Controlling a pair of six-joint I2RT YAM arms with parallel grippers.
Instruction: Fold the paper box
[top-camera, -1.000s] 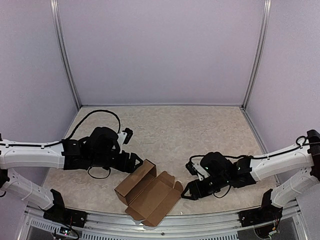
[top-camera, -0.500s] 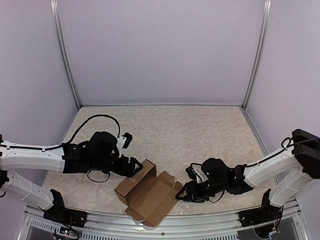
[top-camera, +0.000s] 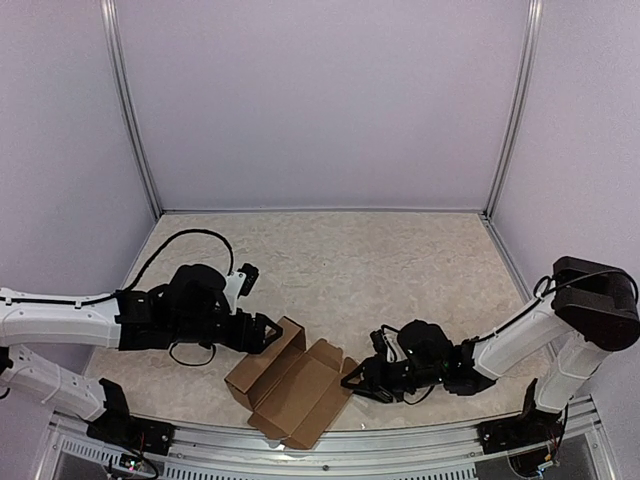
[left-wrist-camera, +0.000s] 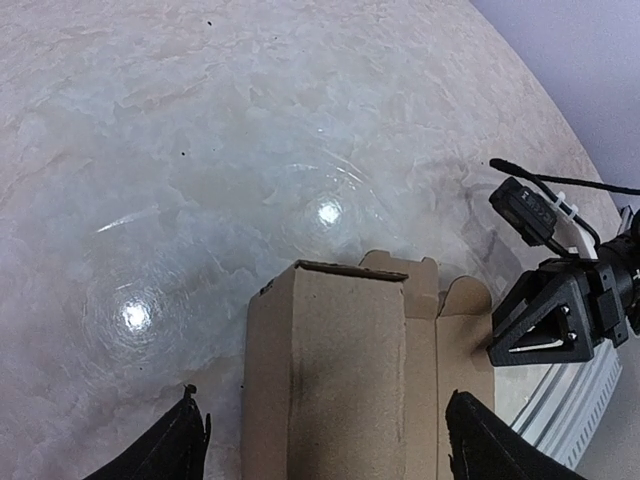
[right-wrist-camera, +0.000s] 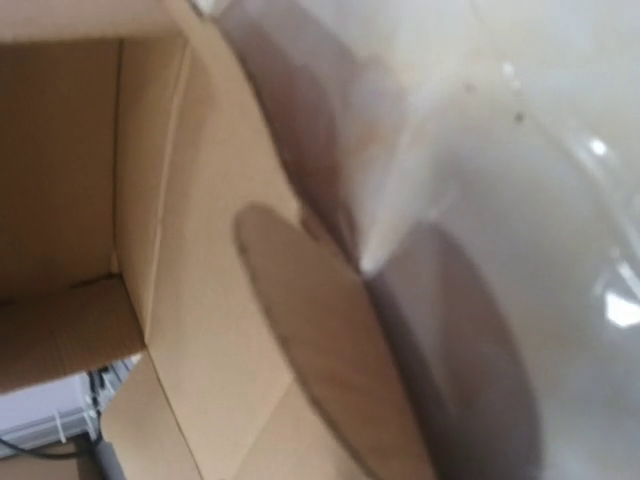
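Box: the paper box lies on the desk near the front edge, between the two arms. It is half-formed, an open trough with its flaps splayed out.
Left claw: the left claw is spread wide at the box's far-left end, with its fingers standing off either side of the cardboard and pinching nothing.
Right claw: the right claw sits low, right up at the box's right flap edge. Its wrist view is all blurred cardboard and shadow, so I cannot tell whether it is spread or pinching.
Handling: this looks like thin, light card. It should stay stiff across the panels and give way along the creases. It will likely skate on this glossy desk if pushed from one side only.
Where to hold: a wall edge close to a crease looks best, with one claw bracing the body while the other swings a flap.
Risk: a hard pinch on the small tabs could crush or tear them.
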